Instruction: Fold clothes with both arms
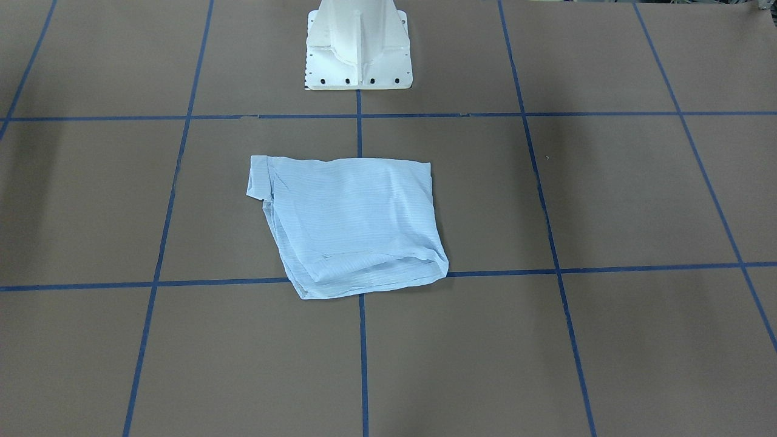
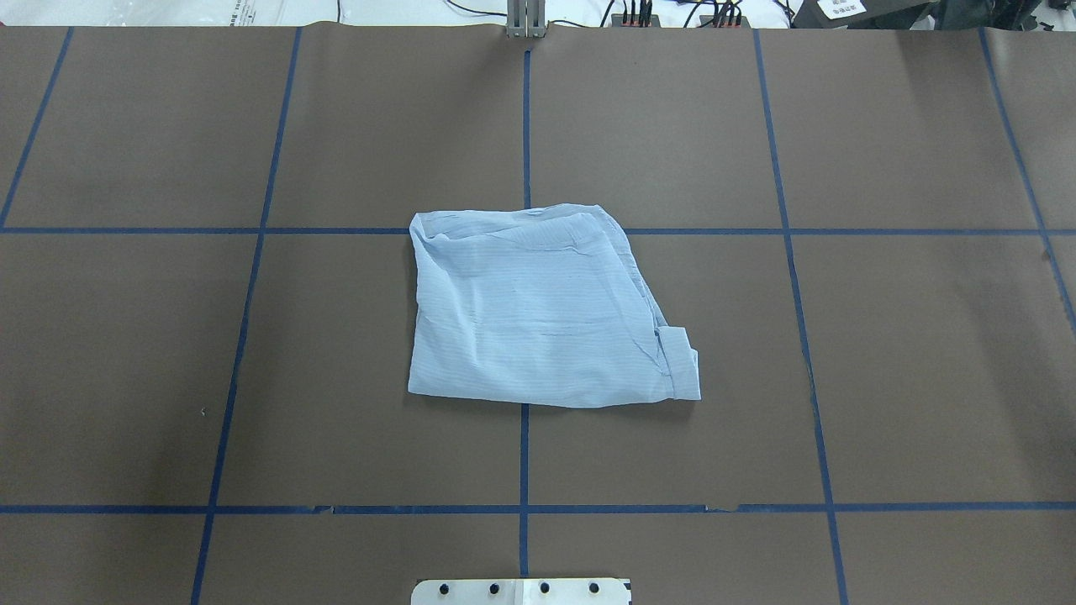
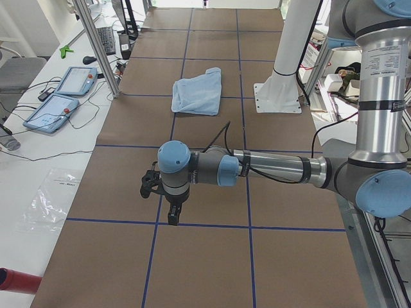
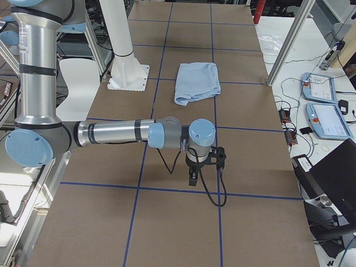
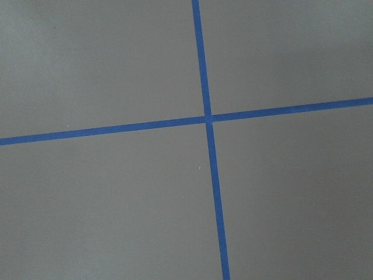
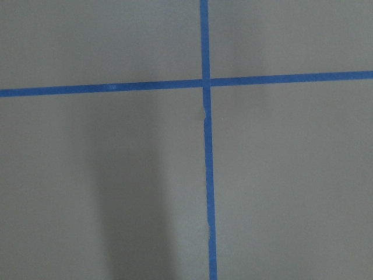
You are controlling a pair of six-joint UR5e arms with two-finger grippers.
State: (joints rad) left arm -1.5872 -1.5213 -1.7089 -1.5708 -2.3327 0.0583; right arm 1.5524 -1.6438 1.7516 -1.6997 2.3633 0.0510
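Where blue tape lines cross, the folded shirt lies flat.

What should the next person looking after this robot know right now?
Left hand: hangs over bare table, far from the shirt, holding nothing. Whether it is open or shut cannot be told.
Right hand: the same at the other end of the table.
Each wrist camera shows only blue tape lines on the table.
Shirt: lies in the middle of the table, in front of the robot's base.
Done: it looks folded into a rough, slightly slanted rectangle.
Left: maybe tuck in the small flap sticking out at one corner and square the edges.
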